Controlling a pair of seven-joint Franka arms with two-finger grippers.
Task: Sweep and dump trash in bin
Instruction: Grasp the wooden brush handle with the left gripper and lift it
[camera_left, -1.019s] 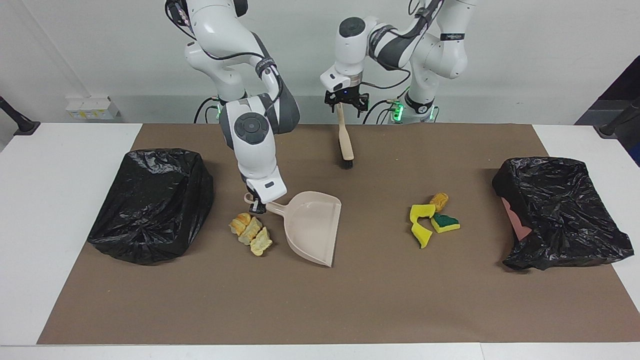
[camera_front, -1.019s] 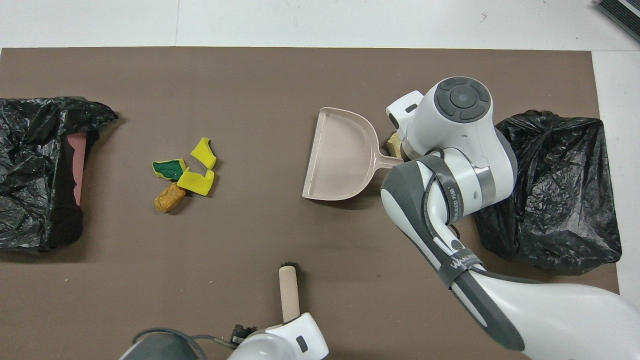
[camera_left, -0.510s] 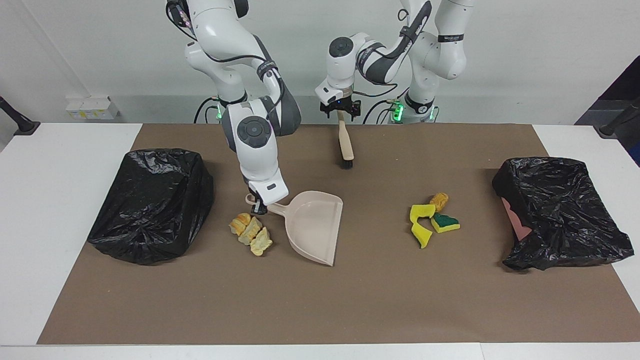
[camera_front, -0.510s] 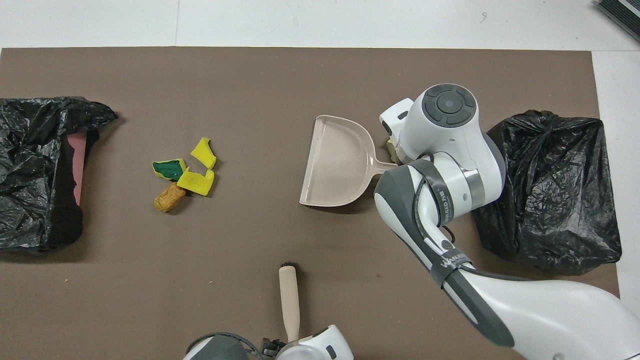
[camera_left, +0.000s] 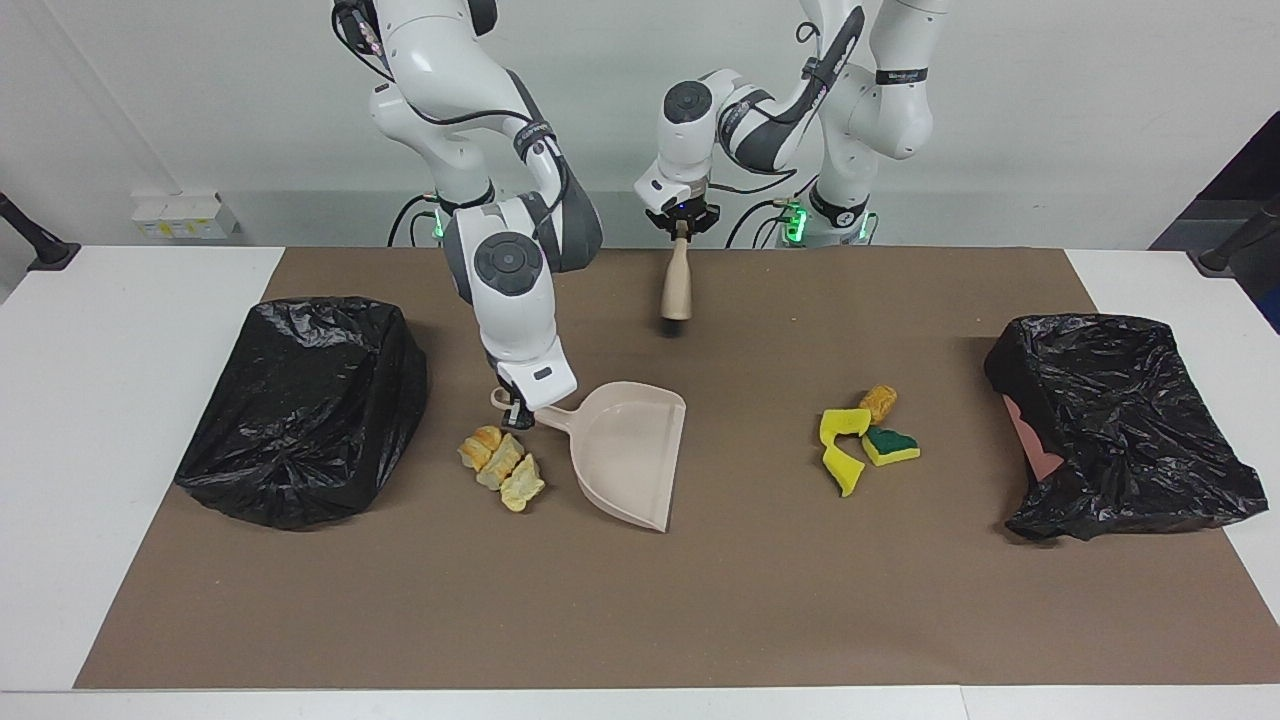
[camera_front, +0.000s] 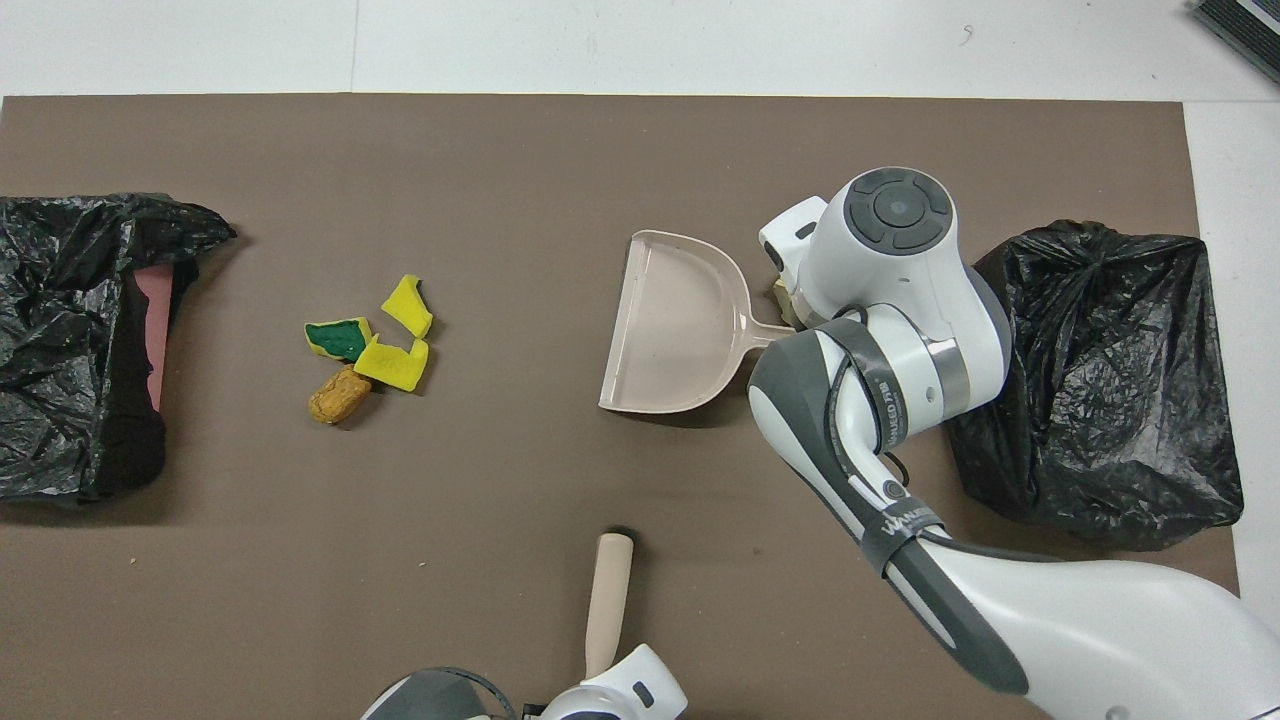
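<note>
Holding the brush (camera_left: 677, 285) up, the left tool (camera_left: 681, 228) is clenched on it while the right tool (camera_left: 517, 408) grips the dustpan (camera_left: 625, 450) handle beside the trash (camera_left: 501, 467) on the surface (camera_left: 700, 600), ready to sweep

I count one beige plastic dustpan (camera_left: 625, 450), one beige-handled brush (camera_left: 677, 285), two black-bagged bins (camera_left: 300, 405) (camera_left: 1120, 420), two yellow sponge scraps (camera_left: 843, 448), one green piece (camera_left: 890, 440), one orange-brown lump (camera_left: 879, 403), three pale chunks (camera_left: 502, 468).

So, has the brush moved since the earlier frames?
Yes. Held in the left pincer, the brush has swung: its tip is now nearer to the dustpan.
</note>
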